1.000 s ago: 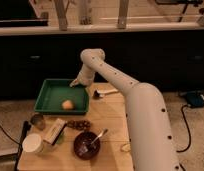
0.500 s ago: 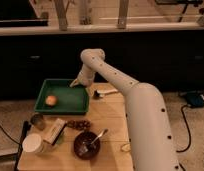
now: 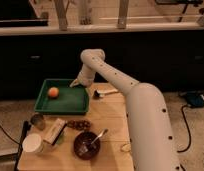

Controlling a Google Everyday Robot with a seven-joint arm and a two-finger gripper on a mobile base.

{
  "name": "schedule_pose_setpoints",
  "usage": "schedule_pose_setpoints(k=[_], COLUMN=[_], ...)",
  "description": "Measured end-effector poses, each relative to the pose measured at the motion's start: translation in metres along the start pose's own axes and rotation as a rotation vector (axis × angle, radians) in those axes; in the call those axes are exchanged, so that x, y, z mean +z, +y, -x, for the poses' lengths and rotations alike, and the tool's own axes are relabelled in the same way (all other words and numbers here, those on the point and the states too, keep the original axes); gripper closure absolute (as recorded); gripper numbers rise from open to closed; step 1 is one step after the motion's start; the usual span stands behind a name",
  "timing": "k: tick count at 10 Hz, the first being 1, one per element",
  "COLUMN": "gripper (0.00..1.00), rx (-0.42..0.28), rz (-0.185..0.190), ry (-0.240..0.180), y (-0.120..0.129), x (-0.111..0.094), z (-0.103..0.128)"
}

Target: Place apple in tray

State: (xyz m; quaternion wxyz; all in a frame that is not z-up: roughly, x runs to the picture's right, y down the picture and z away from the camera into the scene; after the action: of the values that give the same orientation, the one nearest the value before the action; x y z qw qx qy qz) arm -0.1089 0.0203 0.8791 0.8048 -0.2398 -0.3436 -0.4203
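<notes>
a green tray (image 3: pixel 70 104) sits at the far left corner of a wooden surface (image 3: pixel 111 111), its left rim close to the surface's left edge. one orange apple (image 3: pixel 53 92) lies inside the tray, in the far left part of its floor, apart from the rims. the rest of the tray floor is bare green.

the end effector (image 3: pixel 75 83) hangs over the tray's far right corner, near the rim and well apart from the apple. whether it is wide or narrow cannot be told; it holds nothing that shows. the white arm (image 3: pixel 120 80) runs from there up to a bend, then down along the right side of the surface, covering the right edge.

bare wood lies between the tray's right rim and the arm. one small tool with a pale handle (image 3: pixel 104 93) rests there, toward the far edge.

the near half of the surface is crowded. one dark bowl (image 3: pixel 84 146) with one spoon (image 3: pixel 100 135) leaning in it stands near the front. to its left are one pale box (image 3: pixel 55 131), one white cup (image 3: pixel 32 144) at the front left corner, one metal can (image 3: pixel 37 120), and one dark cluster of snack (image 3: pixel 79 123) just in front of the tray.

behind the surface runs a dark cabinet front (image 3: pixel 155 55) under a pale counter. one cable (image 3: pixel 187 125) trails on the speckled floor at right.
</notes>
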Motion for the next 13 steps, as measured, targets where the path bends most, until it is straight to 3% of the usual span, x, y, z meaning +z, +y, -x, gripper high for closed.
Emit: schedule_pose_setpoints(k=[6, 13], gripper=[0.2, 0.2], rx=[0.009, 0.008], rz=[0.023, 0.025], ry=[0.019, 0.019], y=[-0.0019, -0.0024], x=[0.0004, 0.0011], z=[0.0018, 0.0024])
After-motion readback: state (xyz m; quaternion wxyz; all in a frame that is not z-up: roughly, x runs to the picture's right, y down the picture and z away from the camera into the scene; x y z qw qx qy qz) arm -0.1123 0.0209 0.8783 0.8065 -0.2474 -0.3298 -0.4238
